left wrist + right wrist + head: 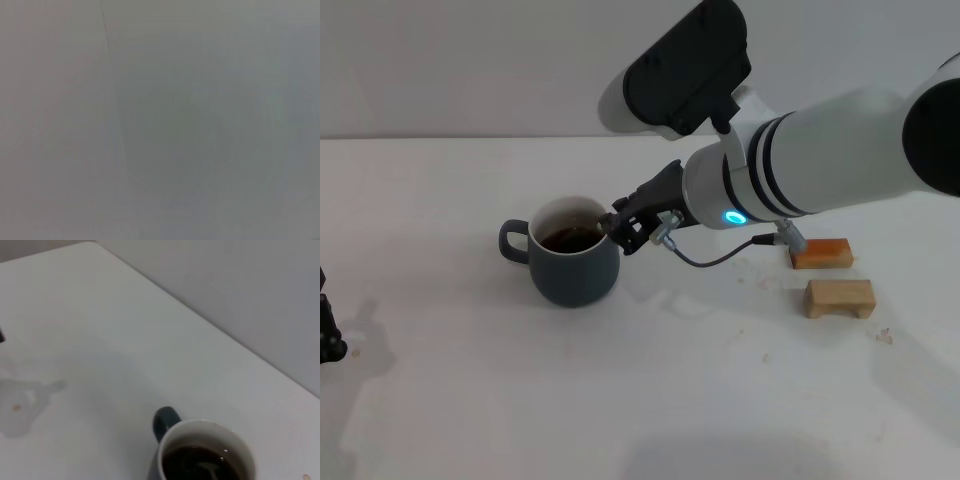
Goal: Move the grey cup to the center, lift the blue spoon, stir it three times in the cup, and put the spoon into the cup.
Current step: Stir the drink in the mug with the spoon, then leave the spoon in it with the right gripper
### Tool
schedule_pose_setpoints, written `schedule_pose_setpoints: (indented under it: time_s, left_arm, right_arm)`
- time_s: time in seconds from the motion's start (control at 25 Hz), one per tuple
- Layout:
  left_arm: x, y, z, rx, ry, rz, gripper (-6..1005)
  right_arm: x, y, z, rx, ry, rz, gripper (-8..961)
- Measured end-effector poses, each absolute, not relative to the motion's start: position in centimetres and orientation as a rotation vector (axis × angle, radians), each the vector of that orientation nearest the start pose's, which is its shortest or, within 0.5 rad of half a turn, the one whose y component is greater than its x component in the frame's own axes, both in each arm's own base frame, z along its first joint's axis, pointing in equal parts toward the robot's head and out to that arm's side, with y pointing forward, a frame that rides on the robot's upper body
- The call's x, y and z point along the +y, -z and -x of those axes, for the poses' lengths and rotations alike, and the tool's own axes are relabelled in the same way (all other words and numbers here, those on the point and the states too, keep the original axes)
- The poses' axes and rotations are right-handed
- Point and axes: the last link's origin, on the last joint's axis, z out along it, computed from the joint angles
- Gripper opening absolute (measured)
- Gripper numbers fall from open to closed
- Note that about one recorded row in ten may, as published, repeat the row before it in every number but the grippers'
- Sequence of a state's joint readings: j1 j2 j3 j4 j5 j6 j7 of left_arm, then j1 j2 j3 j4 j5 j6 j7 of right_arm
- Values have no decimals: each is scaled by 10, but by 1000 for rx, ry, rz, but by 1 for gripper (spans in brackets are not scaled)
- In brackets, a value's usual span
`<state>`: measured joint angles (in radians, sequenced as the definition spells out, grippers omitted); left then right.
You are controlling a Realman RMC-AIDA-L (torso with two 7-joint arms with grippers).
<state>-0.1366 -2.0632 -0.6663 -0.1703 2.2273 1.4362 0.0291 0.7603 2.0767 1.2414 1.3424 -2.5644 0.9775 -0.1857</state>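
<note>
The grey cup (pixel 572 262) stands on the white table (pixel 470 400) left of the middle, handle to the left, with dark liquid inside. It also shows in the right wrist view (pixel 167 422). My right gripper (pixel 620 226) is at the cup's right rim, tilted down into the mouth. Only the metal bowl of the blue spoon (pixel 206 468) shows, dipped in the liquid; its pale handle is hidden under the gripper, which appears shut on it. My left gripper (pixel 328 330) is parked at the table's left edge. The left wrist view shows only a blank grey surface.
Two wooden blocks lie to the right of the cup: an orange-toned one (pixel 820 254) and a pale one (pixel 840 298) in front of it. A black cable (pixel 710 258) hangs from my right wrist just above the table.
</note>
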Motion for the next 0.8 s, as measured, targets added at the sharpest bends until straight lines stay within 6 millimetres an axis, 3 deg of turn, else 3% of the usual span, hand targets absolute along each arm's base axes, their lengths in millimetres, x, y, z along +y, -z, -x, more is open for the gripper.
schedule_pose_setpoints:
  time_s: [0.32, 0.8]
  left_arm:
    - [219, 6, 370, -388, 561, 1564, -2]
    - [220, 5, 369, -384, 568, 1562, -2]
  right_arm:
    - [357, 94, -51, 548, 82, 2630, 159]
    - [363, 98, -43, 511, 50, 2624, 160]
